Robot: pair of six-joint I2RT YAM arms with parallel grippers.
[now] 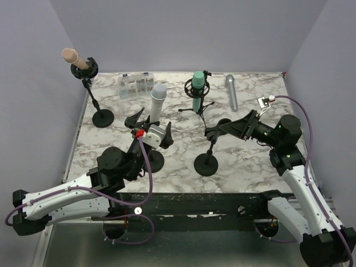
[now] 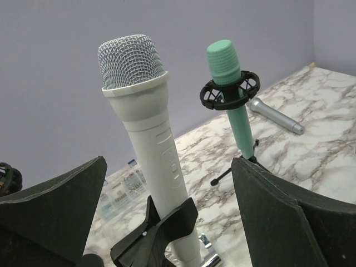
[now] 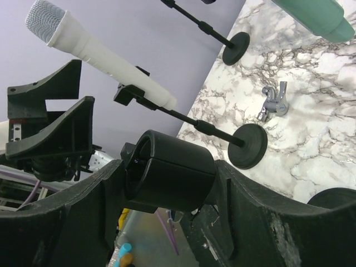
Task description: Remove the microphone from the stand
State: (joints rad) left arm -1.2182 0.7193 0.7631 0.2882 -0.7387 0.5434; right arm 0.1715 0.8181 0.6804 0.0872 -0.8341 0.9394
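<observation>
A white microphone (image 1: 158,97) (image 2: 142,111) (image 3: 94,47) stands tilted in the black clip (image 2: 161,228) of a round-based stand (image 1: 154,161). My left gripper (image 1: 150,125) (image 2: 167,183) is open, with one finger on each side of the microphone's body and neither touching it. My right gripper (image 1: 214,132) (image 3: 169,178) is part open around the black cylindrical clip (image 3: 172,167) of a second stand. That stand holds no microphone, and its base (image 1: 206,165) sits near the front edge.
A green microphone (image 1: 198,89) (image 2: 231,89) hangs in a shock mount on a small tripod. A silver microphone (image 1: 232,93) (image 2: 275,115) lies flat at the back right. A tan microphone (image 1: 75,57) sits on a stand at the far left, near a clear box (image 1: 136,85).
</observation>
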